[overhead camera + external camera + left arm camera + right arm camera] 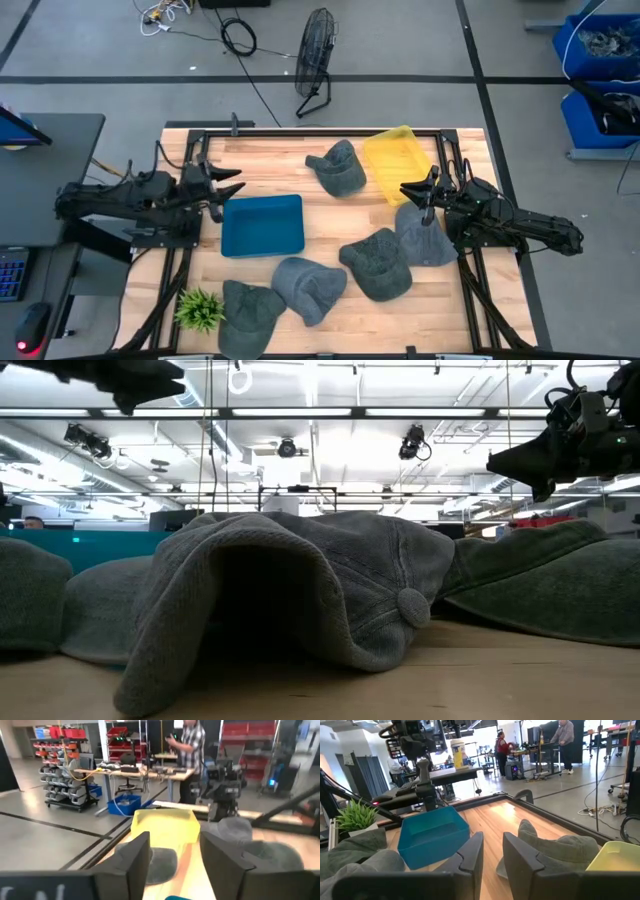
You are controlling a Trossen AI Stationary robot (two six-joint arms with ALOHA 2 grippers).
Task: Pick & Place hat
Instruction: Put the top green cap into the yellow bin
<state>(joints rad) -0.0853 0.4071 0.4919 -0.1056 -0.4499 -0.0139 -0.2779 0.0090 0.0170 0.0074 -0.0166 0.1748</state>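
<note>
Left gripper [232, 181]: hangs above the table's left side, just beside the blue bin's [262, 226] upper left corner; fingers apart, nothing between them (its own wrist view shows a clear gap).
Right gripper [413, 192]: above the table's right side, between the yellow bin [398, 163] and the nearest hat [423, 235]; fingers a little apart, empty.
Hats: five grey caps on the wooden table [260, 160]. One at the back [337, 168] beside the yellow bin, one under the right arm, one mid-table [378, 264], one in front of the blue bin [308, 288], one at the front left [248, 315] next to the small green plant [198, 308].
Target bin: cannot tell from the task line which bin takes the hat.
Risk, cloth: the caps are soft and slumped; a pinch on loose crown fabric would likely lift a fold only, and the cap could sag or slip out in transit.
Risk, neighbours: the mid-table cap and the right-hand cap lie touching or nearly so; dragging one may pull the other along.
Risk, bins: both are light open trays; a low sweep with a hanging brim could nudge one.
Risk, plant: close to the front-left cap, easy to tip on a reach there.
Edges: black frame rails run along the table's back and sides; front caps sit near the front edge (the front-left one looks to reach it).
Open room: bare wood behind the blue bin, and between the blue bin and the right-hand caps.
</note>
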